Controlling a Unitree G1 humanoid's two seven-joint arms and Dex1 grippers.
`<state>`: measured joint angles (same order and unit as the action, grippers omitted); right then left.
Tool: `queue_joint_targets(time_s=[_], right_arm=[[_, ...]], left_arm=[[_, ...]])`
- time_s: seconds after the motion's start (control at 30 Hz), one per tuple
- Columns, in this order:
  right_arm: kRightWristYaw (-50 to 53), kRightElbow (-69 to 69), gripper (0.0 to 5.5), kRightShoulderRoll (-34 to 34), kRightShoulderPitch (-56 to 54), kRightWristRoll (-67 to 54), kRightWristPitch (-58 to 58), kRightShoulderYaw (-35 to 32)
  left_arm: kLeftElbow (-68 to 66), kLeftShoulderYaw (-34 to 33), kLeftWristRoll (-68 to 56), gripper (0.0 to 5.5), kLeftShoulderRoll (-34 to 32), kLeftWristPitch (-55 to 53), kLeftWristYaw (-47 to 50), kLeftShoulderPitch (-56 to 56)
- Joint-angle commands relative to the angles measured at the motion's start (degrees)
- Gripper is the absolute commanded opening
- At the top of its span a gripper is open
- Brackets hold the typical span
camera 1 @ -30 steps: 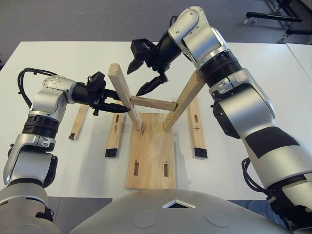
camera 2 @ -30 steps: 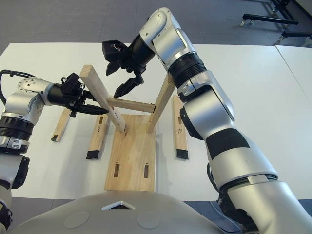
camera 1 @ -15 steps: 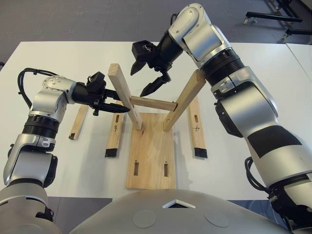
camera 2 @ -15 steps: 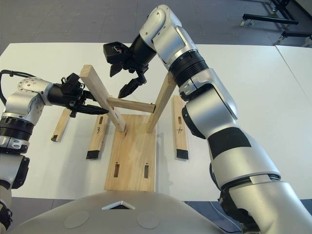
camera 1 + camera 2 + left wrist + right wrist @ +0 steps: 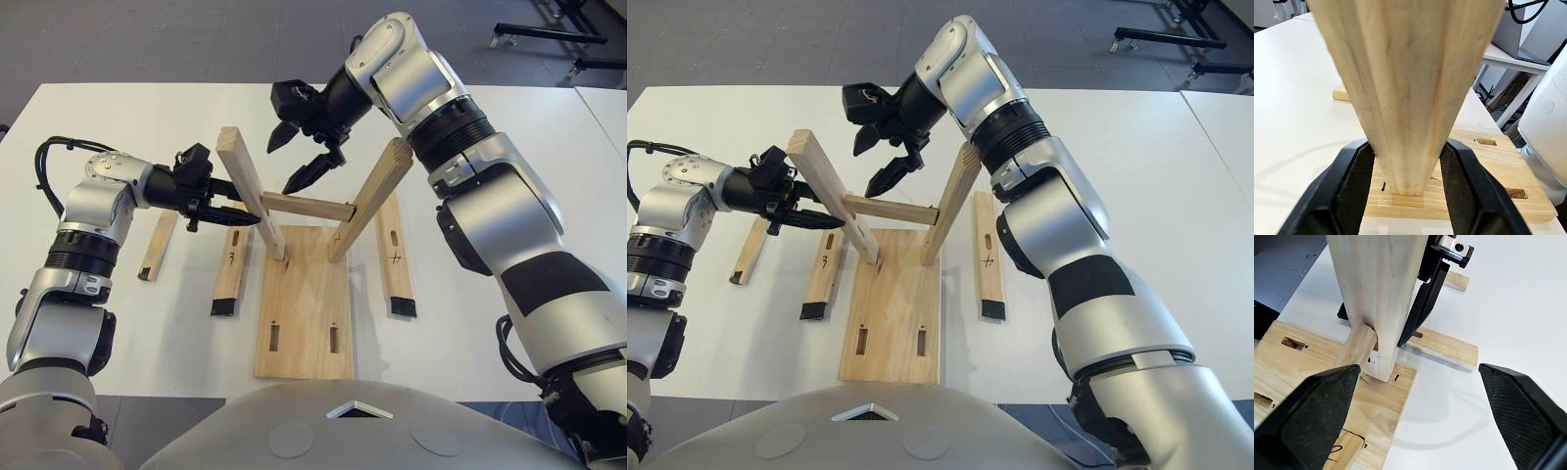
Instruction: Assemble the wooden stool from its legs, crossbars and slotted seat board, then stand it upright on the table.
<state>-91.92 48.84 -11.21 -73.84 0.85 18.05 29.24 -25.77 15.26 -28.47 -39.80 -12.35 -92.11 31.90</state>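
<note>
The slotted seat board [image 5: 302, 323] lies flat on the white table. Two legs stand tilted in its far slots, the left leg [image 5: 245, 176] and the right leg [image 5: 377, 196], joined by a crossbar [image 5: 312, 207]. My left gripper [image 5: 245, 206] is shut on the left leg just above the crossbar; in the left wrist view its fingers [image 5: 1352, 181] press both sides of the leg [image 5: 1405, 73]. My right gripper [image 5: 280, 168] hangs open above the crossbar, between the two legs, touching nothing. In the right wrist view its fingers [image 5: 1308, 416] straddle the left leg [image 5: 1376, 289] from a distance.
A loose leg [image 5: 231, 269] with a dark foot lies left of the board, and a short piece [image 5: 159, 245] lies farther left. Another loose leg [image 5: 395, 257] lies right of the board. The table's far right side and front left are bare.
My right gripper has drifted slightly to the right above the crossbar, still open. The left gripper and the leg frame have not moved.
</note>
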Motion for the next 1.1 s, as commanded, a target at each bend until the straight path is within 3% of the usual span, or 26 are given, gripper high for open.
queue_joint_targets(time_s=[0.03,0.27,0.7,1.1], right_arm=[[-0.57,-1.84,4.49,-0.28,-2.15,-3.21,2.22,1.44],[-0.57,-3.3,4.49,-0.73,-2.58,-5.66,5.04,2.42],[-0.33,-1.87,4.49,-0.82,-1.08,-1.13,0.26,2.54],[-0.51,-5.0,4.49,-2.76,2.42,0.81,-1.19,6.92]], left_arm=[[-3.12,3.05,7.49,2.01,-0.71,-0.66,1.31,-3.42],[-3.5,3.01,7.51,2.01,-0.54,-0.45,1.41,-3.28],[-4.07,3.28,7.67,2.01,-0.39,-0.03,1.08,-2.99],[-3.55,3.14,7.41,2.01,-0.72,-0.1,1.09,-3.61]])
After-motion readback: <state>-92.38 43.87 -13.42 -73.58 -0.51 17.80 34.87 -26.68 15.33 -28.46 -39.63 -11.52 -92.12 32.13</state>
